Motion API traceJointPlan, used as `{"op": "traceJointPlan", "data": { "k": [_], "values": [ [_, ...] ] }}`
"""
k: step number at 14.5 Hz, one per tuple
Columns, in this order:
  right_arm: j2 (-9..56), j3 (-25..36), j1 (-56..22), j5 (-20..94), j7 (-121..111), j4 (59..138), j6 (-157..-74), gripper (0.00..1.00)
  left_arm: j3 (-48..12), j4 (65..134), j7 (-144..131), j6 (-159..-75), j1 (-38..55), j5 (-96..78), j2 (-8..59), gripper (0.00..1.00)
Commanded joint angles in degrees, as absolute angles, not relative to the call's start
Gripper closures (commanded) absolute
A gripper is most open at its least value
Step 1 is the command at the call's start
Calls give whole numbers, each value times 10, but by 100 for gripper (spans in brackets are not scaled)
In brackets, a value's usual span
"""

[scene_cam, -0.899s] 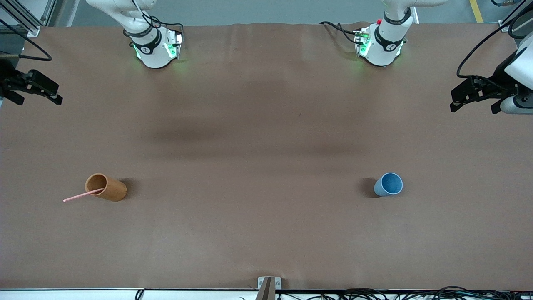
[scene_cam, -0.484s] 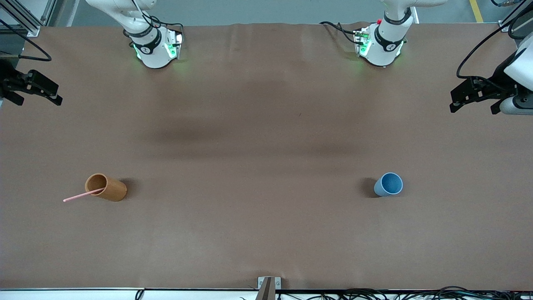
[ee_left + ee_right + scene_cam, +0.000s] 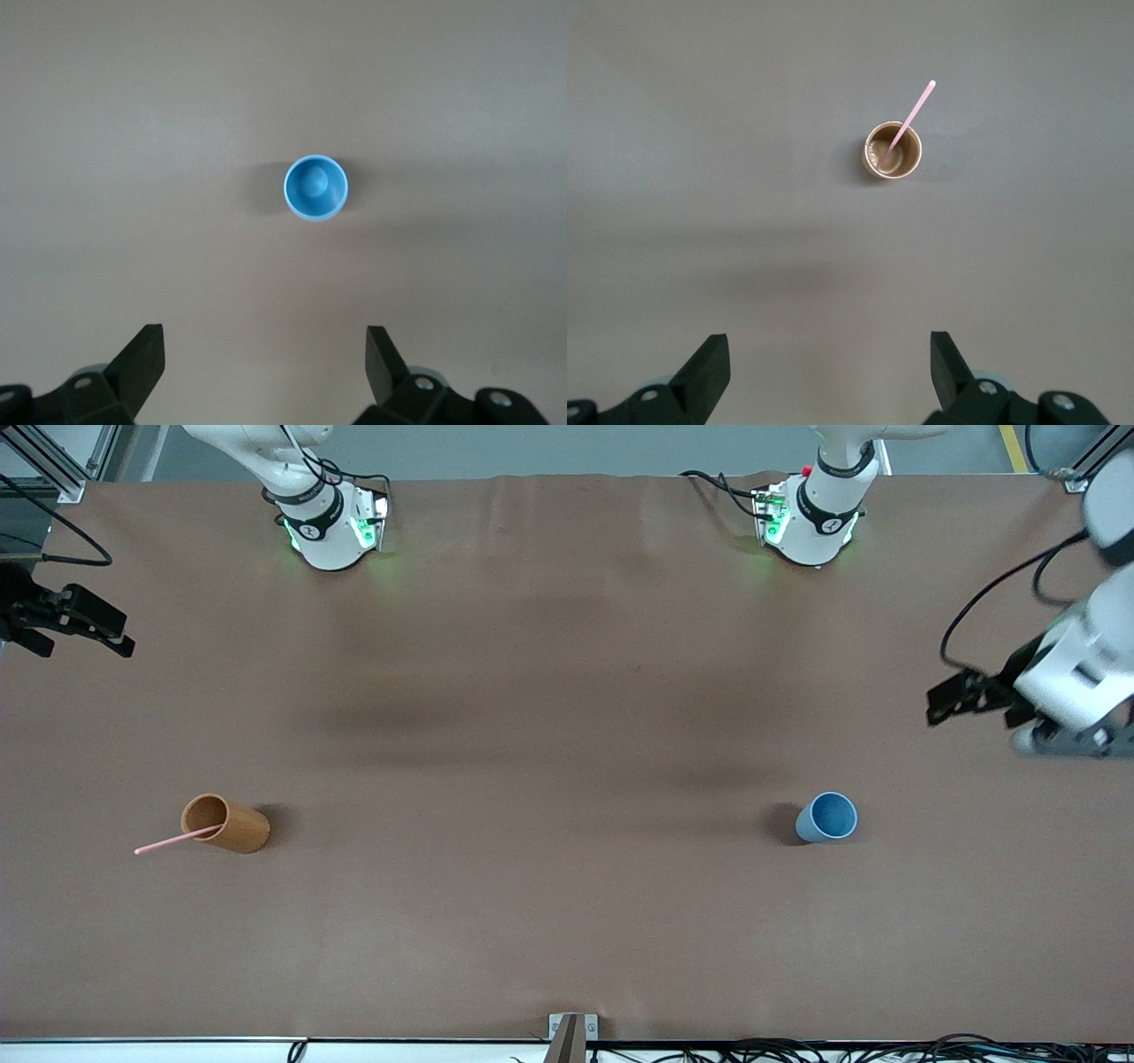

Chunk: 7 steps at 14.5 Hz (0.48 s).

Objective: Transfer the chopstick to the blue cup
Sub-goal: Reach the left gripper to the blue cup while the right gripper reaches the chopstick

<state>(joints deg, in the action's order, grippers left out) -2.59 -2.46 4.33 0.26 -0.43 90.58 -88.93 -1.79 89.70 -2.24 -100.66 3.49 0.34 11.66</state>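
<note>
The pink chopstick [image 3: 164, 843] leans in the orange-brown wooden holder [image 3: 232, 825], its upper end sticking out over the rim, toward the right arm's end of the table. The blue cup [image 3: 827, 817] stands upright and empty toward the left arm's end. My left gripper [image 3: 939, 704] is open and empty, high over the table's edge at that end, apart from the cup. My right gripper [image 3: 89, 642] is open and empty, high over the table's other end. The left wrist view shows the cup [image 3: 315, 188] ahead of the open gripper [image 3: 266, 354]. The right wrist view shows the holder [image 3: 893, 150] and chopstick [image 3: 912, 111] ahead of the open gripper [image 3: 830, 354].
The brown table [image 3: 567, 735] carries only the two cups. The arm bases [image 3: 328, 522] [image 3: 811, 518] stand along its edge farthest from the front camera. A metal bracket [image 3: 571, 1032] and cables lie along the nearest edge.
My left gripper has swung in over the table toward the blue cup. My right gripper has shifted only slightly. The cups and chopstick have not moved.
</note>
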Motion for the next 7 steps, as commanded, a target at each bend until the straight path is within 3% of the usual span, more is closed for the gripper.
{"op": "traceJointPlan", "data": {
  "k": [1, 4, 7],
  "values": [
    [-3, -19, 58, 12, -2, 901, -915, 0, -18, 960, -16, -1116, 33, 2, 161, 0],
    [45, -4, 57, 11, -1, 882, -947, 0, -18, 963, -26, -1177, 33, 1, 226, 0],
    [148, 8, 54, 11, 1, 796, -956, 0, -18, 965, -44, -1211, 33, 2, 264, 0]
  ]
}}
